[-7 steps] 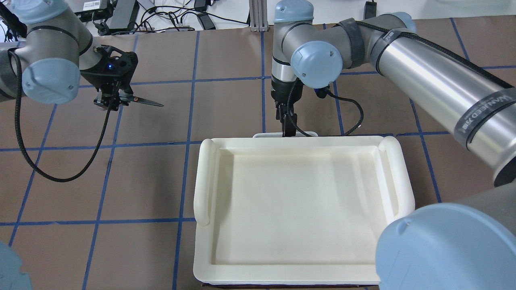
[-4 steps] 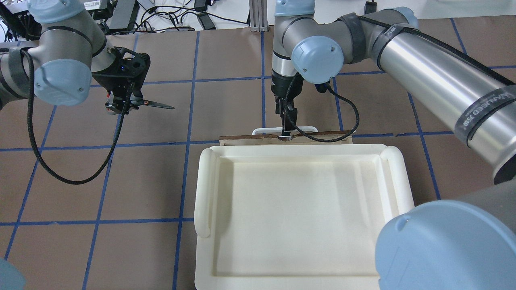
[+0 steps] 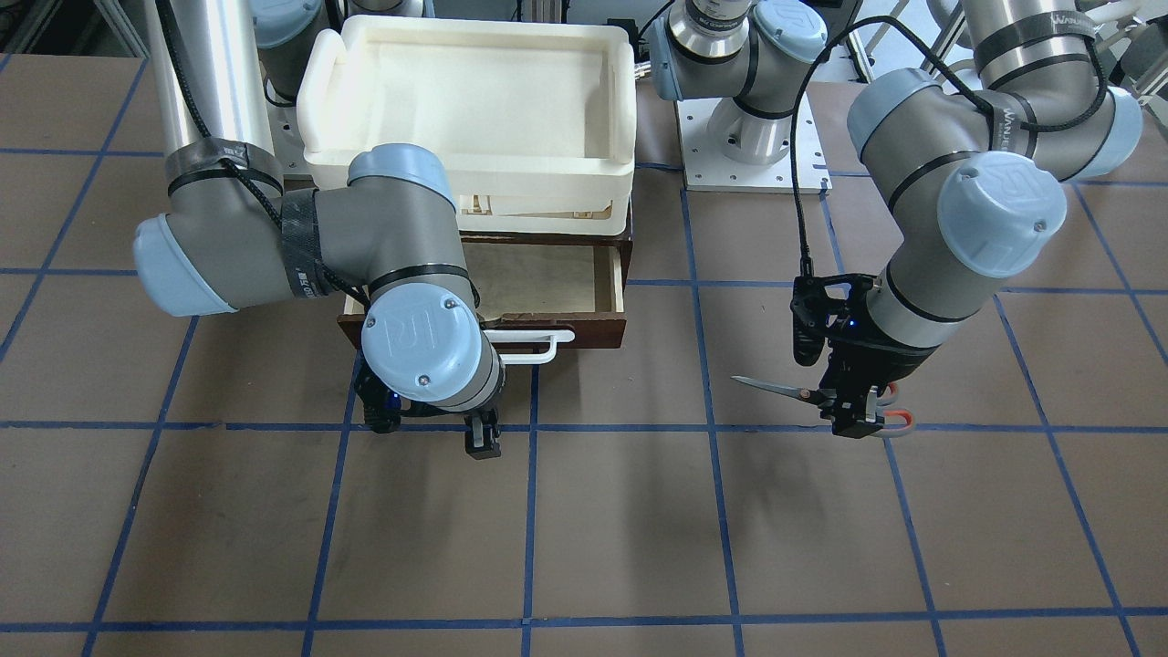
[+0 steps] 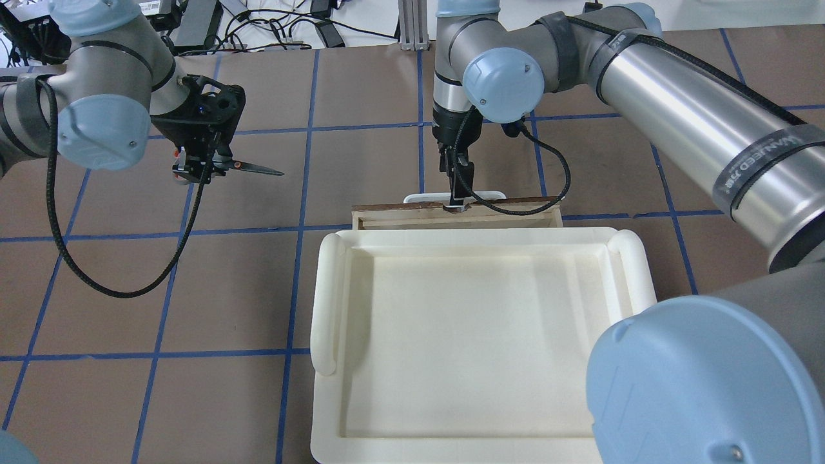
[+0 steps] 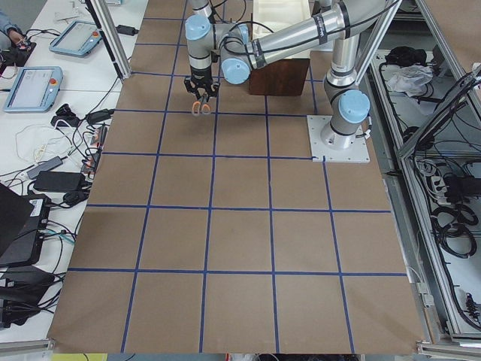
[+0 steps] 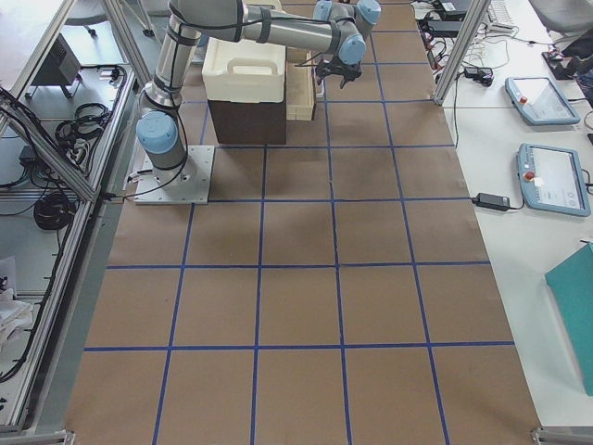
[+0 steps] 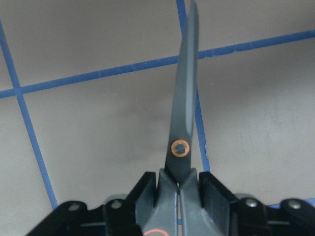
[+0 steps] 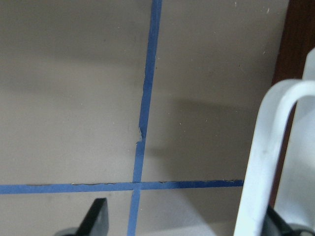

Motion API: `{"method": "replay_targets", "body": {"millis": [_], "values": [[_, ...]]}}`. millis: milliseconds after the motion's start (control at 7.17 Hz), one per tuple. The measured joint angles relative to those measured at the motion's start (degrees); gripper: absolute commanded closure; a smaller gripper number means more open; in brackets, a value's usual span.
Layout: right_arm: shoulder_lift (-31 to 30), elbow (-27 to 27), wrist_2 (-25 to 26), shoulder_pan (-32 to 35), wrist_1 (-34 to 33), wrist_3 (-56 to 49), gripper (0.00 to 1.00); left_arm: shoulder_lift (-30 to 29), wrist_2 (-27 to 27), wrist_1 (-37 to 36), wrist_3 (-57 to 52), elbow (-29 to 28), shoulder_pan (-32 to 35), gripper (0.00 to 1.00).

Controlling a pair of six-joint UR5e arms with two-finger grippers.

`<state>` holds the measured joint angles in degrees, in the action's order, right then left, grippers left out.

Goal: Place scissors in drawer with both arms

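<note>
— Where are the scissors (image 4: 251, 169)?
— In the left gripper (image 4: 196, 169), clamped just behind the pivot. The blades are together and level, with the tips toward the drawer's side. They hang above the counter (image 4: 225, 290), well apart from the drawer (image 3: 602, 330).
— And the drawer?
— It is partly out from under the white tray (image 4: 329, 290), with its pale floor showing.
— The right gripper (image 4: 456, 200)?
— It is at the white handle (image 3: 538, 348), fingers apart. The bar sits between them, close against one finger, and the other is well clear of it.
</note>
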<state>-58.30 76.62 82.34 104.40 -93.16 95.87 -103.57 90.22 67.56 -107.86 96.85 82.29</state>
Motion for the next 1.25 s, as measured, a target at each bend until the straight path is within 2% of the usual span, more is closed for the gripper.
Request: {"method": "replay_targets", "body": {"millis": [1255], "values": [[3.2, -4.33, -0.2, -1.5, -1.44, -3.83, 0.0, 1.28, 1.8, 2.08, 7.02, 0.0, 4.49, 1.0]]}}
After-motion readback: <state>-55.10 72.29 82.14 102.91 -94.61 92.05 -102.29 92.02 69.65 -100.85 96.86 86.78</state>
